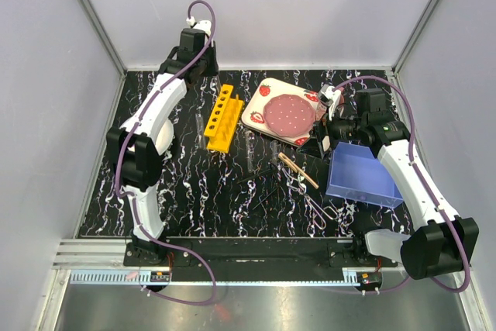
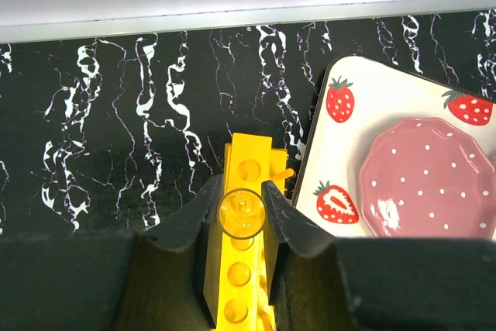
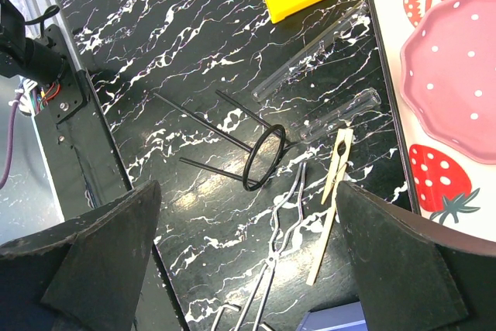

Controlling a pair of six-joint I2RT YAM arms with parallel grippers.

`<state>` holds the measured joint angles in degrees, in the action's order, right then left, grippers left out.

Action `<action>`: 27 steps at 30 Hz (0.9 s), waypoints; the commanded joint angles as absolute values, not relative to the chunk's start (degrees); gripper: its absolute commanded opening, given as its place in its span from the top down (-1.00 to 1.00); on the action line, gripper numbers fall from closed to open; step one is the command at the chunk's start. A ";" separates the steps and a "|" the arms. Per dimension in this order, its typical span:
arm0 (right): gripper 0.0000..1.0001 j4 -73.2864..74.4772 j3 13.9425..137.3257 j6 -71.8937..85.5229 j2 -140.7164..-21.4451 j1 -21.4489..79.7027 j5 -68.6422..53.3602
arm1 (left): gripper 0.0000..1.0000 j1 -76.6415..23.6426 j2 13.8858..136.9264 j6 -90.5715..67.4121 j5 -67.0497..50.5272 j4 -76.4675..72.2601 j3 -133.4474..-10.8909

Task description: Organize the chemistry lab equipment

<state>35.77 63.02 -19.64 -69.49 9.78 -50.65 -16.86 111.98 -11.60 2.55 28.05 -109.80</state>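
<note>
Now | L gripper (image 2: 242,205) clamps glass tube (image 2: 241,215) over yellow rack (image 2: 248,167) | R gripper (image 3: 248,191) open

The rack (image 1: 220,118) lies left of the tray (image 1: 255,108) bearing the plate (image 1: 291,114); clamp (image 1: 298,170) and forceps (image 3: 277,247) lie before them.

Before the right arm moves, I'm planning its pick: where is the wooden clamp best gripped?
Mid-length on the wooden clamp, from straight above, right gripper closing across its narrow width: it lies flat, long and thin, with the forceps close beside it.
</note>
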 commanded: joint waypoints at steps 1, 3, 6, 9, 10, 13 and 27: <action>-0.99 34.10 63.02 -19.16 -68.73 9.32 -52.21 | 0.70 -16.70 111.97 -12.04 1.32 24.08 -111.71; -0.99 34.10 63.02 -19.16 -68.73 9.40 -52.29 | 0.70 -16.70 111.97 -12.04 1.41 24.08 -111.36; -0.99 34.19 62.93 -19.25 -68.64 9.32 -52.21 | 0.70 -16.70 112.06 -11.87 1.32 24.00 -110.74; -0.99 34.10 62.84 -19.25 -68.55 9.23 -52.21 | 0.70 -16.70 112.41 -11.78 1.32 23.99 -110.48; -0.99 34.19 62.93 -19.25 -68.47 9.23 -52.29 | 0.70 -16.70 112.41 -11.78 1.32 23.91 -110.39; -0.99 34.10 62.84 -19.25 -68.47 9.14 -52.29 | 0.70 -16.70 112.24 -11.78 1.23 24.08 -109.87; -1.00 34.01 62.84 -19.07 -68.47 9.14 -52.56 | 0.70 -16.79 112.23 -10.81 0.35 23.03 -106.70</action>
